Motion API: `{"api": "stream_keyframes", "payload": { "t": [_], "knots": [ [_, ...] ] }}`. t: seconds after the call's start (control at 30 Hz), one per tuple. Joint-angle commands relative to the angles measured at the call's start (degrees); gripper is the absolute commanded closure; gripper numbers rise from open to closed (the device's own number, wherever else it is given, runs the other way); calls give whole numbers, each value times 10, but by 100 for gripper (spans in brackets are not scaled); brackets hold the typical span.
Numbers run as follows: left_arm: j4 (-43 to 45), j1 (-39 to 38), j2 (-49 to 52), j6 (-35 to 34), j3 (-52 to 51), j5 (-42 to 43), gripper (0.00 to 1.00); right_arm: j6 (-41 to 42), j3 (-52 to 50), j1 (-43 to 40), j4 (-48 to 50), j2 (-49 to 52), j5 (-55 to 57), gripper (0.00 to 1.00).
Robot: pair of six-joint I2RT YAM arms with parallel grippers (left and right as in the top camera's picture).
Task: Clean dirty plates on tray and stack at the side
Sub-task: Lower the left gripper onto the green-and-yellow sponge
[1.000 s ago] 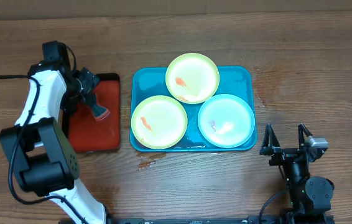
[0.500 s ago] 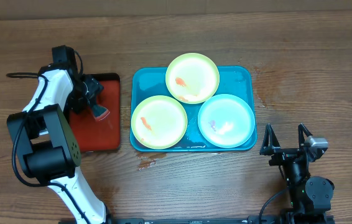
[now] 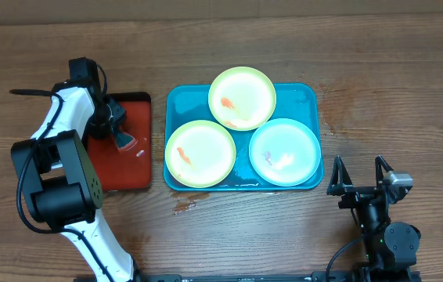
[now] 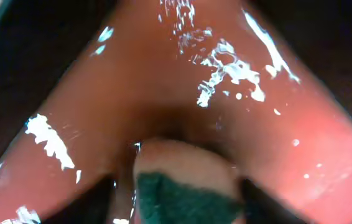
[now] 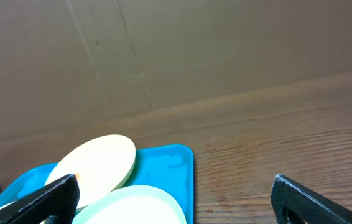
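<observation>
Only the left arm has shifted since a second ago: its elbow and wrist have swung a little toward the middle of the table, while its tip has stayed over the same spot. The three plates have not moved. All three lie on the blue tray [image 3: 303, 95] in the middle of the table. One green plate [image 3: 242, 97] sits at the far side, its edge riding over the tray's far rim. A second green plate [image 3: 199, 153] lies at the near left. The pale blue plate [image 3: 284, 151] lies at the near right. Each rim is touching or nearly touching its neighbours, and each white centre carries orange or purple smears.

Just left of the blue tray, apart from it, lies a smaller red tray [image 3: 116, 172] with a black rim. The left gripper [image 3: 122, 135] hangs over its middle, fingers closed around a sponge [image 4: 182, 186] with a dark green side. The wrist view shows the red surface below it wet and glinting. Whether the sponge touches that surface cannot be told.

The right gripper [image 3: 358, 160] rests near the table's front edge, just beyond the blue tray's near right corner, its fingers spread wide and holding nothing. The wooden table [image 3: 378, 78] shows a damp-looking patch beside the tray.
</observation>
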Motion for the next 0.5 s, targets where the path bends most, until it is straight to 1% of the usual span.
{"api": "stream_keyframes", "payload": {
  "t": [0.0,0.17,0.23,0.3,0.33,0.37,0.43,0.47],
  "knots": [
    [-30,-1,7,-1,13,7,0,-2,-6,-1,3,-4,4,0],
    [-100,-1,7,-1,13,100,0,-2,-6,-1,3,-4,4,0],
    [-127,-1,7,-1,13,115,0,-2,-6,-1,3,-4,4,0],
    [-142,-1,7,-1,13,108,4,-2,-6,-1,3,-4,4,0],
    [-146,-1,7,-1,13,103,7,-2,-6,-1,3,-4,4,0],
    [-147,-1,7,-1,13,96,12,-2,-6,-1,3,-4,4,0],
    [-143,-1,7,-1,13,84,25,-2,-6,-1,3,-4,4,0],
    [-141,-1,7,-1,13,76,34,-2,-6,-1,3,-4,4,0]
  ]
}}
